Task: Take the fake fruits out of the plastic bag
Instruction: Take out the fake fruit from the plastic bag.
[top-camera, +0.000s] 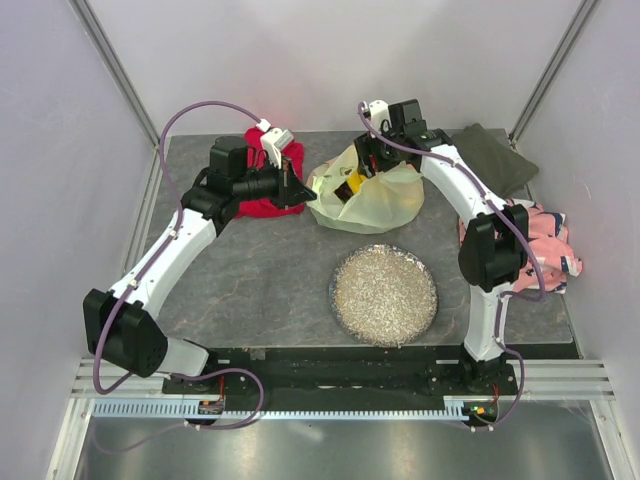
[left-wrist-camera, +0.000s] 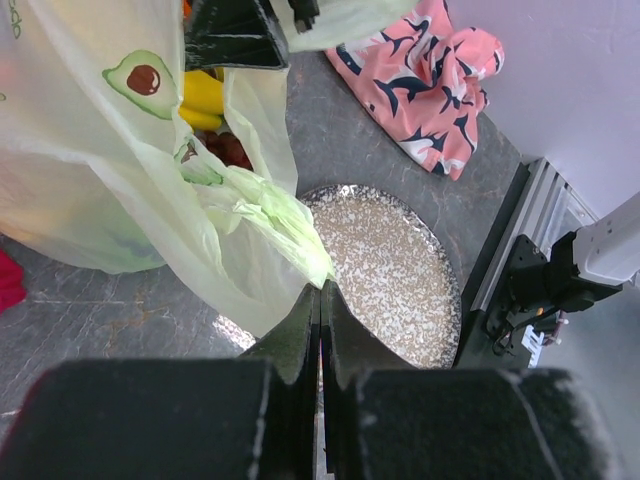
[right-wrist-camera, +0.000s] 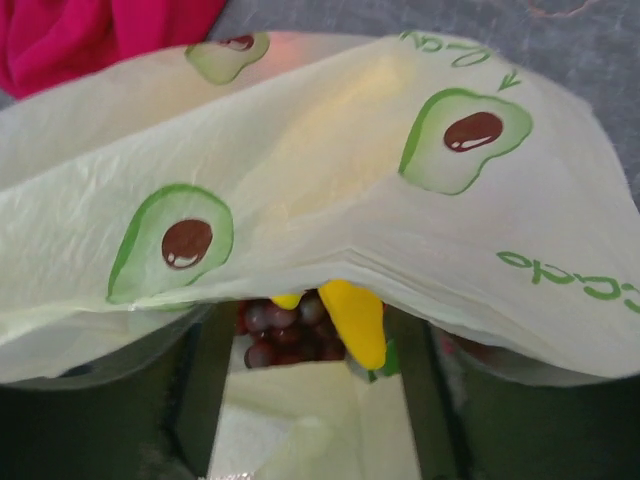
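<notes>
Both outstretched at bag (top-camera: 390, 202): left gripper (top-camera: 299, 187), right gripper (top-camera: 364, 167)

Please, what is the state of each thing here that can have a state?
plastic bag: mouth open, fruits inside
banana: inside the bag
grapes: inside the bag
left gripper: shut on the bag's handle
right gripper: open, at the bag's mouth
round dish: no fruit on it

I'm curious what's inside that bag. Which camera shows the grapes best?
The right wrist view: the grapes sit in plain sight under the raised edge of the bag, beside a yellow fruit. The left wrist view shows only a dark glimpse in the bag's opening; the top view shows none clearly.
</notes>
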